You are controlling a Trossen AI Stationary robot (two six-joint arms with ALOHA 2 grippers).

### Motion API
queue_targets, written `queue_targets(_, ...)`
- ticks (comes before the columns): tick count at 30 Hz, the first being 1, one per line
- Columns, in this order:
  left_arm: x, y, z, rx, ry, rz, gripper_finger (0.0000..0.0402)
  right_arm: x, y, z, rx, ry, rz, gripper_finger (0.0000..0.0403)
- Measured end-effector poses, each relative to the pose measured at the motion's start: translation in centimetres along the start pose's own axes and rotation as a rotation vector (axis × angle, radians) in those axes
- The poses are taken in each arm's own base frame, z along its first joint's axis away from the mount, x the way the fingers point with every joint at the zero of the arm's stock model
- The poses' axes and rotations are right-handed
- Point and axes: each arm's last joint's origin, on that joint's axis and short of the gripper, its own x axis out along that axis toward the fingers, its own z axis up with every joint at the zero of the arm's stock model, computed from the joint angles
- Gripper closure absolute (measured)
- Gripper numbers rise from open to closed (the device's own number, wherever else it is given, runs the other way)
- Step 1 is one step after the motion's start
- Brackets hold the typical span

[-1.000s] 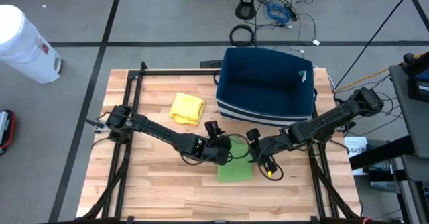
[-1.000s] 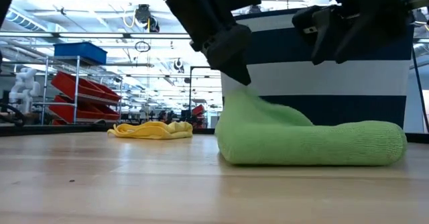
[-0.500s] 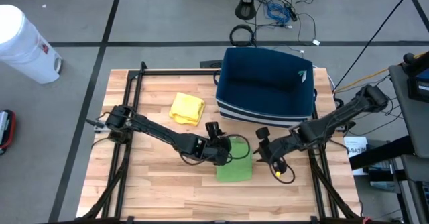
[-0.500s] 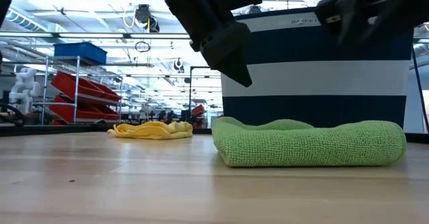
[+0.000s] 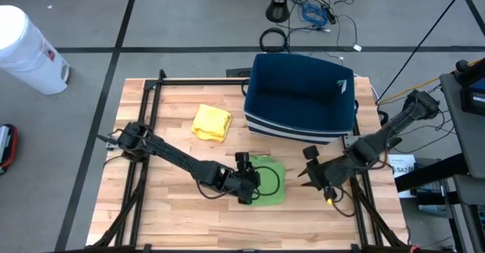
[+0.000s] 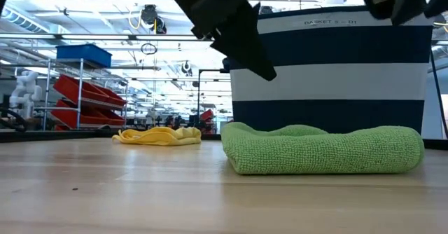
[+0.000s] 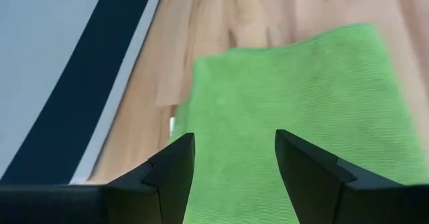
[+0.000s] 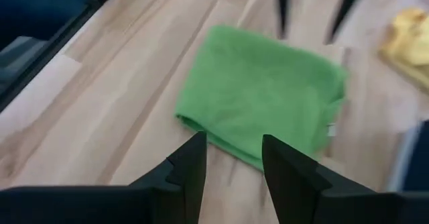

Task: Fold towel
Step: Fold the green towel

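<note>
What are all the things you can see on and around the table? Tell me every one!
green towel: one, green, folded flat near the table's front middle
yellow cloth: one, yellow, crumpled, left of the basket
basket: one, dark blue with white stripes, at the table's back right
table: one, light wood
white bin: one, white, on the floor beyond the table's left corner
cables: several, dark and blue, on the floor behind the table
left gripper: one, dark, fingers open above the green towel
right gripper: one, dark, fingers open, right of the green towel

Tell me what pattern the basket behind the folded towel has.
The basket has broad navy and white horizontal stripes, clearest in the low view.
</note>
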Motion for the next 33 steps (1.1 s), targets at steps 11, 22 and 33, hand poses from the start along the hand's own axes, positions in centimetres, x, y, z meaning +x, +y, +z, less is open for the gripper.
queue_targets(11, 0.2, -1.0, 0.3, -0.008, -0.043, -0.118, 0.0188, -4.1, 1.2, -0.7, -0.040, -0.155, -0.047, 0.0271)
queue_targets(22, 3.1, -1.9, -0.9, 0.007, -0.011, -0.158, 0.0188, -2.5, 1.9, -5.4, 0.028, -0.322, 0.022, 0.0271)
queue_targets(33, 5.4, 0.1, -1.3, -0.074, 0.021, -0.226, 0.0188, 1.8, 3.3, -9.3, 0.101, -0.487, 0.094, 0.0271)
